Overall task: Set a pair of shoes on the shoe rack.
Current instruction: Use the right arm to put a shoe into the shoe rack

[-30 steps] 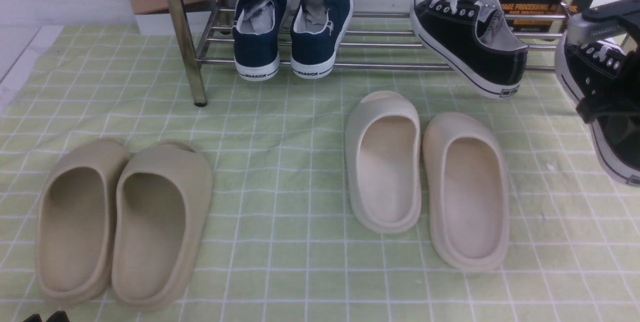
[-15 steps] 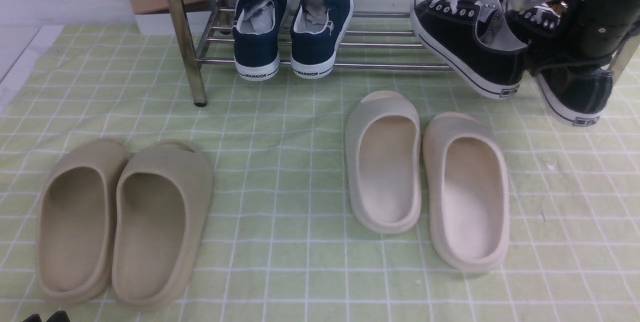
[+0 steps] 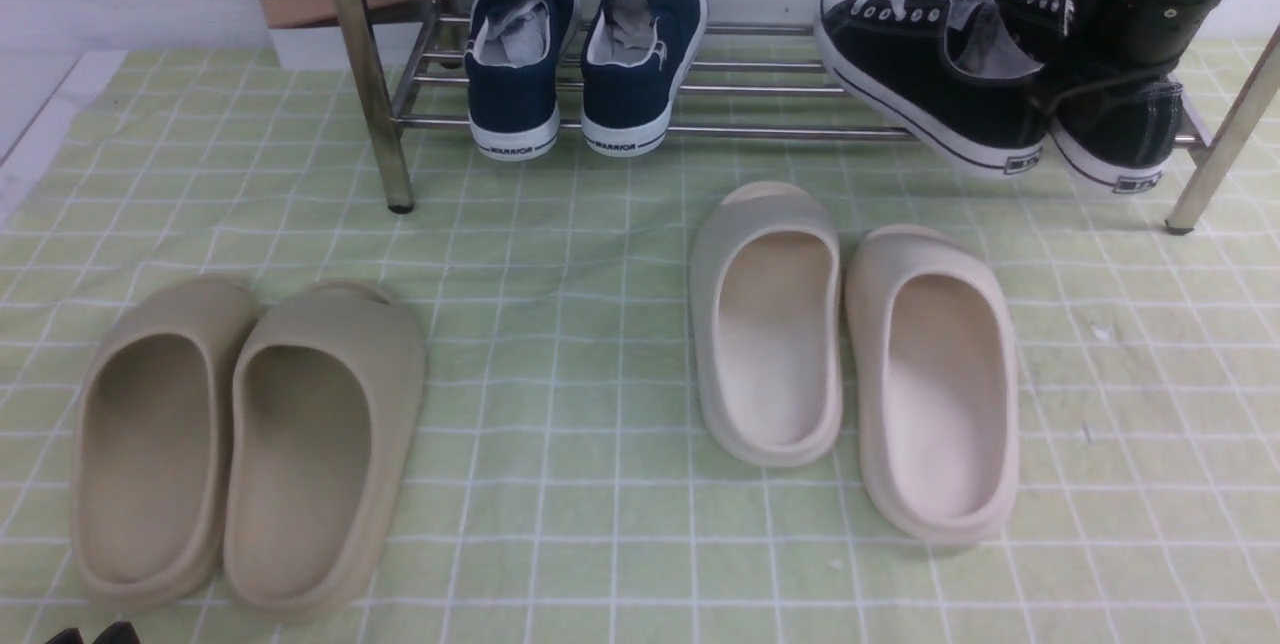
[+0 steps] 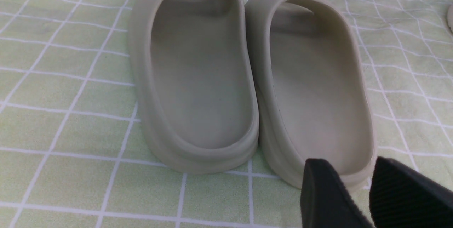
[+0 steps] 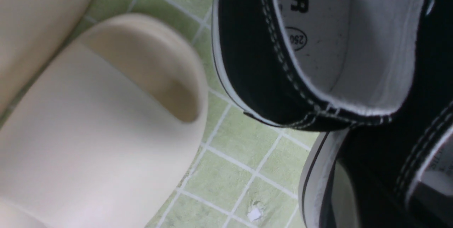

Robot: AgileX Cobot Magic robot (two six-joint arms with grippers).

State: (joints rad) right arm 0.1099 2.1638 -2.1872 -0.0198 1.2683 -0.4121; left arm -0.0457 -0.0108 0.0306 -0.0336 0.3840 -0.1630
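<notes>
Behind, the metal rack [image 3: 640,130] seemingly holds two black sneakers [image 3: 930,74].

Staged shoe area (neat rack [image 3: 384,84], slippers [image 3: 325,444], checked cloth [image 3: 560,544]).

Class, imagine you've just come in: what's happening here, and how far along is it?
The robot's right arm has its jaws shut on one black sneaker, bringing it in beside its mate at the metal shoe rack. The pair sits close together, to the right of the navy sneakers. The held shoe is not yet released.
</notes>
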